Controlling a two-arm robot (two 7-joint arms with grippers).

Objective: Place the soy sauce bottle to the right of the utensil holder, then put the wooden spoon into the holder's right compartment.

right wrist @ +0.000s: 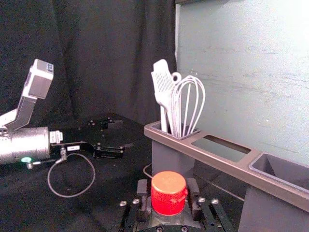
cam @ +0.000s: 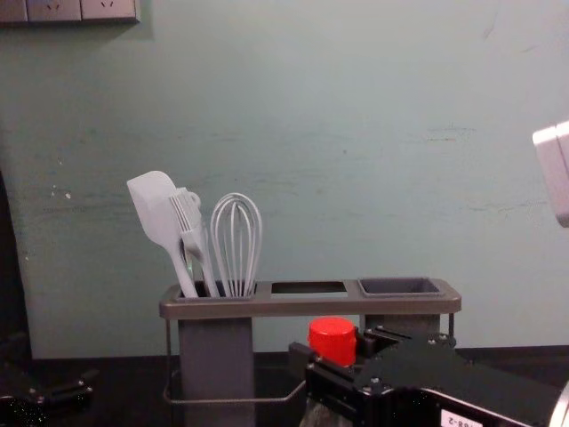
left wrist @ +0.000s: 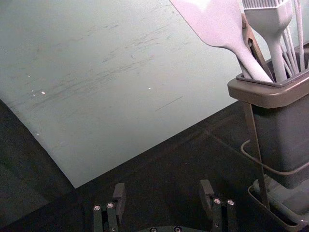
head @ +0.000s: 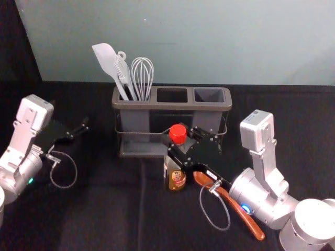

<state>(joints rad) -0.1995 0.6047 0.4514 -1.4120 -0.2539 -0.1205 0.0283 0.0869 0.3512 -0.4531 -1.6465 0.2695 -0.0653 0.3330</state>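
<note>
The robot's left arm point(head: 23, 170) slants in from the left of the head view, the left gripper point(head: 71, 116) at middle left, 2 fingers spread wide. From the lower right, the right arm point(head: 264, 196) reaches toward center, the right gripper point(head: 179, 145) angled to the upper left, its 2 fingers closed in a grip.

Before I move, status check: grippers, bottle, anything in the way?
Right gripper closed on soy sauce bottle, in front of holder. Left gripper open, empty, left of holder. Wooden spoon under right arm, possibly in the way.
</note>
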